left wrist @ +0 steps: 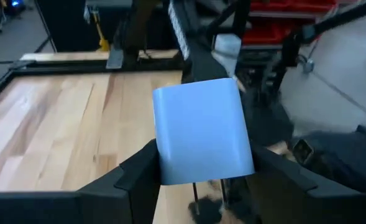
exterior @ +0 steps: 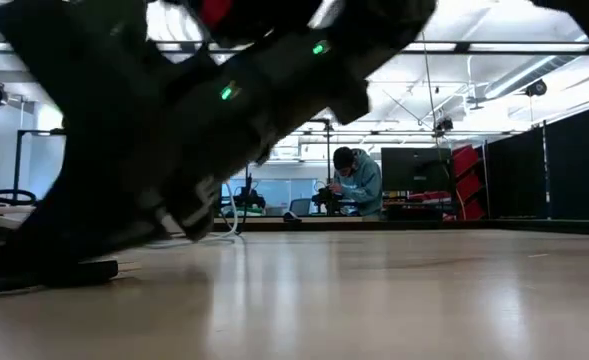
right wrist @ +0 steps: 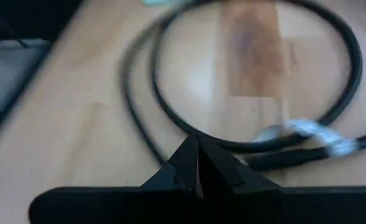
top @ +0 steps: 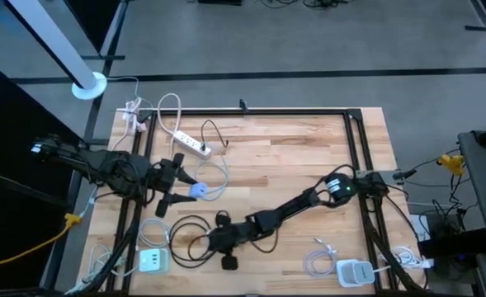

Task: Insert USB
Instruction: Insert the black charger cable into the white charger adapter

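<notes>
My left gripper [top: 185, 188] [left wrist: 201, 152], at the table's left, is shut on a light-blue charger block [top: 198, 190] [left wrist: 201, 127]. Two metal prongs [left wrist: 195, 194] stick out of the block's end nearest the wrist. A black cable coil [top: 183, 235] [right wrist: 245, 81] lies flat on the wood near the front edge and carries a silvery piece [right wrist: 304, 132]; I cannot tell whether that piece is the USB plug. My right gripper [top: 213, 241] [right wrist: 198, 158] reaches across from the right, is shut, and stands low at the coil's right side. My left gripper pinches the block's two opposite narrow sides [left wrist: 159, 163] between its two fingers, near the pronged end. The fingers come nearly level from the table's left. The block is lifted clear of the table and sticks out past the fingertips. My right gripper's shut fingertips [right wrist: 189, 163] stand right at the cable; whether they touch it cannot be told.
A white power strip [top: 193, 145] lies at the far left. White chargers [top: 153, 261] [top: 354, 271] with white cords sit near the front corners, and a black plug [top: 228, 262] lies near the front edge. Bare wood [top: 309, 148] lies far right. A person [exterior: 357, 182] stands in the room behind.
</notes>
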You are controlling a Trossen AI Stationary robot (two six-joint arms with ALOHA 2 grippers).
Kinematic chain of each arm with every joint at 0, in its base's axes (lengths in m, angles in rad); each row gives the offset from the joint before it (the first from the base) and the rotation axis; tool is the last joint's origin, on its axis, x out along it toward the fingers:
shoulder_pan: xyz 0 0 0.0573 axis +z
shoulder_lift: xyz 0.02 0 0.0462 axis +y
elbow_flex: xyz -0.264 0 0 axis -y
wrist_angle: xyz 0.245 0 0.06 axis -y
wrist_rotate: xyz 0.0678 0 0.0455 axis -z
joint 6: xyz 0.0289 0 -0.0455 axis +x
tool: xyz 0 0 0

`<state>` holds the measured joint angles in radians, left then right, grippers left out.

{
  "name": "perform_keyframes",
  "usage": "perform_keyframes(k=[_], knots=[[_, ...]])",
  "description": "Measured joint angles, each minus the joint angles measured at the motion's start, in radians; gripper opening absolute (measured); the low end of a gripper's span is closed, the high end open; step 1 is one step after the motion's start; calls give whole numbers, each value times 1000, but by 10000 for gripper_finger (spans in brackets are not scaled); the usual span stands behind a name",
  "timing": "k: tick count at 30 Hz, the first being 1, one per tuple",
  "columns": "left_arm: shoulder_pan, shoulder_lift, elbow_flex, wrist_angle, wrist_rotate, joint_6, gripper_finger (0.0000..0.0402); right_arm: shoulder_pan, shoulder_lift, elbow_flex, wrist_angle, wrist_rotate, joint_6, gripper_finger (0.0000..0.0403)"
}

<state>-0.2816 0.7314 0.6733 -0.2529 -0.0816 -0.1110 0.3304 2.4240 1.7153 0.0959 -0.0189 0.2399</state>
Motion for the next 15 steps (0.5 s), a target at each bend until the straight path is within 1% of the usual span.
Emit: perform_keyframes(k=[1, 3, 6, 9, 11, 13, 15], knots=[[-1, 1, -6, -6, -4, -13, 197, 0, -1, 19, -56, 16, -2, 0], [-1, 18, -10, -17, -14, -27, 197, 6, -19, 41, -179, 88, -13, 0], [-4, 24, -19, -35, -23, -34, 197, 25, -63, 58, -381, 167, -20, 0], [-4, 39, -20, -15, -28, -31, 197, 48, -124, 57, -639, 227, -29, 0], [-3, 44, -23, -16, -32, -31, 197, 64, -160, 47, -845, 273, -30, 0], [-5, 50, -21, 13, -32, -31, 197, 79, -185, 28, -1067, 363, 8, 0], [-9, 53, -20, 1, -34, -37, 197, 90, -209, 1, -1220, 441, 80, 0]])
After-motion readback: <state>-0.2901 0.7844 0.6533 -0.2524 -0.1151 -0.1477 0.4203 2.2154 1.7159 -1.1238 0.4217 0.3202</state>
